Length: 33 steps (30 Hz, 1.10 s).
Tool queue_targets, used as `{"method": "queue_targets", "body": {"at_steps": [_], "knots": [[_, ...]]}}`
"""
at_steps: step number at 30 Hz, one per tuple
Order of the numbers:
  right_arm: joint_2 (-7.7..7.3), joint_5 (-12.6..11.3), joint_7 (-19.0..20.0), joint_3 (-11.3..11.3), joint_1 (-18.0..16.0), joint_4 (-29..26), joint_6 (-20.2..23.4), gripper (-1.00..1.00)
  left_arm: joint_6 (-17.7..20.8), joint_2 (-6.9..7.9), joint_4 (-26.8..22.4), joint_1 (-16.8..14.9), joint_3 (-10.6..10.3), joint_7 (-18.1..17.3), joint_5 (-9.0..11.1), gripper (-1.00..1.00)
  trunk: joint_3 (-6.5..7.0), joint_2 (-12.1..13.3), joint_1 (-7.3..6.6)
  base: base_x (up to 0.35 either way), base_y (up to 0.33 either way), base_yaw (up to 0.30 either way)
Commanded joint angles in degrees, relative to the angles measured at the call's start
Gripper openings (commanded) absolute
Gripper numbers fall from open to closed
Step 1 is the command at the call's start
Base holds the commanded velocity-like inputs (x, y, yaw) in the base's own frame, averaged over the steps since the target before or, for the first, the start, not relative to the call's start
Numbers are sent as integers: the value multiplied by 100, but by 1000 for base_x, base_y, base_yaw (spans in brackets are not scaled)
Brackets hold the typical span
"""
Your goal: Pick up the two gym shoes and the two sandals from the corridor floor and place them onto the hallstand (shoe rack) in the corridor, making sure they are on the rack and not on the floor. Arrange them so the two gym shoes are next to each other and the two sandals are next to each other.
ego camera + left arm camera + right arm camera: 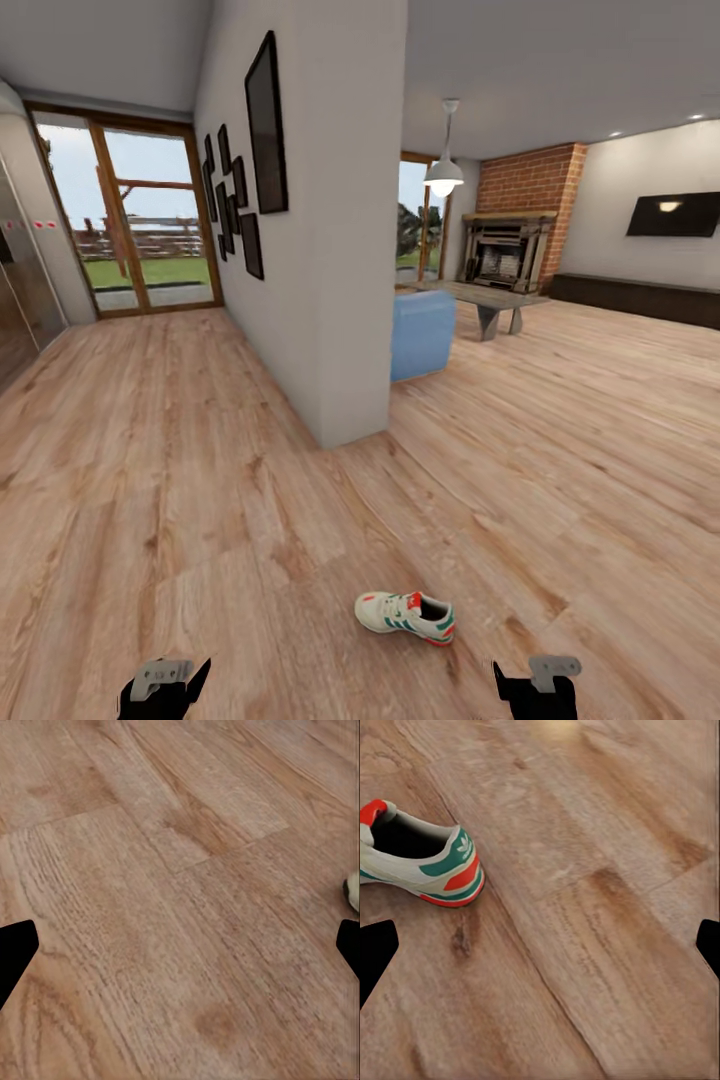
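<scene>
- Both grippers, the left gripper [165,690] and the right gripper [537,688], hang low over the corridor floor [200,480], fingers spread wide, holding nothing.
- One gym shoe [405,615] lies on its sole on the planks between them, nearer the right, untouched.
- Judging from this, shelving has hardly begun: every shoe likely remains to be moved.
</scene>
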Motion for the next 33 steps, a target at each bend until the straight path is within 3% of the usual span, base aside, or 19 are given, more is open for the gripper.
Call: {"method": "queue_targets", "body": {"at_steps": [1,12,33], "knots": [[1,56,6,-51,-6,7,-18,100,4,-2,4,-2,35,-60,30,100,-2,-2,-1,22,-22,-229],[2,56,6,-51,-6,7,-18,100,-4,-2,3,-2,38,-60,35,100,16,-2,-1,12,-7,-105],[32,56,14,-51,-2,-3,-19,100,-4,7,3,-2,38,-60,75,100,17,-2,-1,95,-53,25]]}}
